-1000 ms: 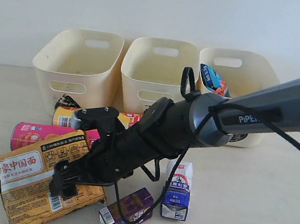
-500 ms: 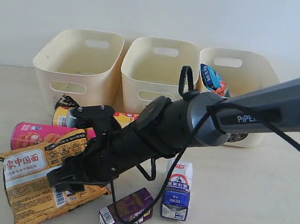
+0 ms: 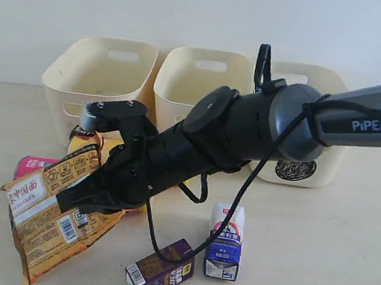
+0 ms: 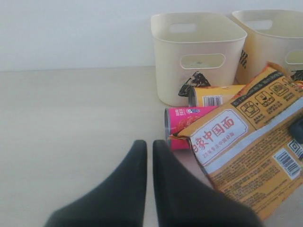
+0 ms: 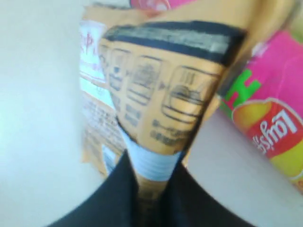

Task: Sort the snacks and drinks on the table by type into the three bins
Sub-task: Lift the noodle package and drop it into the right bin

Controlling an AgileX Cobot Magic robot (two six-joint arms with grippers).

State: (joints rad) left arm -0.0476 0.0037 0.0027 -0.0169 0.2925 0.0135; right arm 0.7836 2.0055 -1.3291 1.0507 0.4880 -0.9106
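My right gripper (image 3: 79,200) (image 5: 151,189) is shut on the edge of the orange-brown crinkly packet (image 3: 42,225) (image 5: 161,94), which hangs tilted just above the table (image 3: 316,257). Behind the packet lie the pink chip tube (image 3: 29,163) (image 4: 184,124) (image 5: 270,123) and the yellow chip tube (image 4: 215,94). The white and blue carton (image 3: 225,242) lies flat. The dark purple carton (image 3: 158,277) lies on its side at the front. Three cream bins (image 3: 100,78) (image 3: 201,88) (image 3: 317,85) stand in a row at the back. My left gripper (image 4: 149,144) is shut and holds nothing, over bare table.
The right arm (image 3: 248,132) stretches across in front of the middle and right bins and hides part of them. The right bin carries a black scribbled circle (image 3: 293,170). A pale wall stands behind the bins.
The right gripper closed on the orange-brown packet and lifted it, tilting it off the table. The arm rose. The left gripper stayed shut.
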